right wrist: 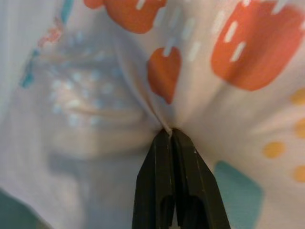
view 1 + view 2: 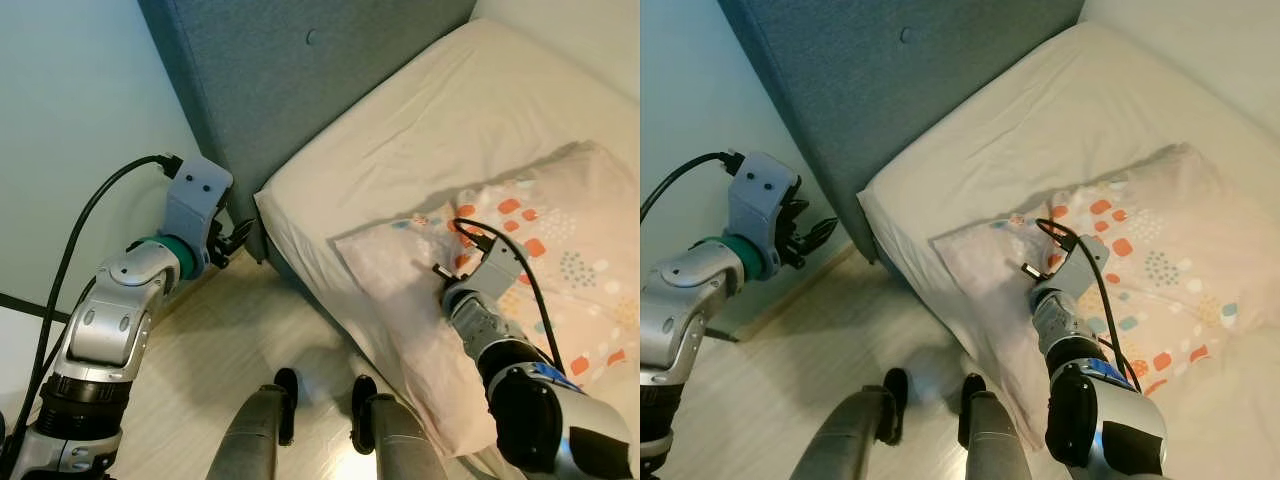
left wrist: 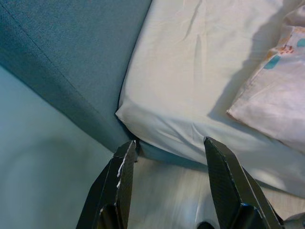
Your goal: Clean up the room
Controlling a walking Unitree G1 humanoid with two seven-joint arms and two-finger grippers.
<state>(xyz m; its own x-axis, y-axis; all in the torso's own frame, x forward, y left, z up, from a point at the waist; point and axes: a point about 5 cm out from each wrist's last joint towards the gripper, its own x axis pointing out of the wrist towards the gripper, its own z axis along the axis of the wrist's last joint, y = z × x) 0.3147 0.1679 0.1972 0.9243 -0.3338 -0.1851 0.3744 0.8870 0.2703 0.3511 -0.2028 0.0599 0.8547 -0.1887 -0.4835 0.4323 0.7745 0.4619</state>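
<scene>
Right hand (image 1: 170,131) pinching pillow (image 2: 560,250) cover, centre-right of the frame on the bed (image 2: 420,130)

We lift slowly, since only a thin fold is clamped; left hand (image 3: 167,152), fingers apart, could support the near corner

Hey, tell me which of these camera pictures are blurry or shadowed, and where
Right wrist view: the pillow print is soft and out of focus, while the right end effector, pinched shut on the fabric, is sharper. Left wrist view: the pillow throws a dark shadow across the sheet; the floor under the open left end effector is smeared. Eye views: fairly sharp, evenly lit.
</scene>
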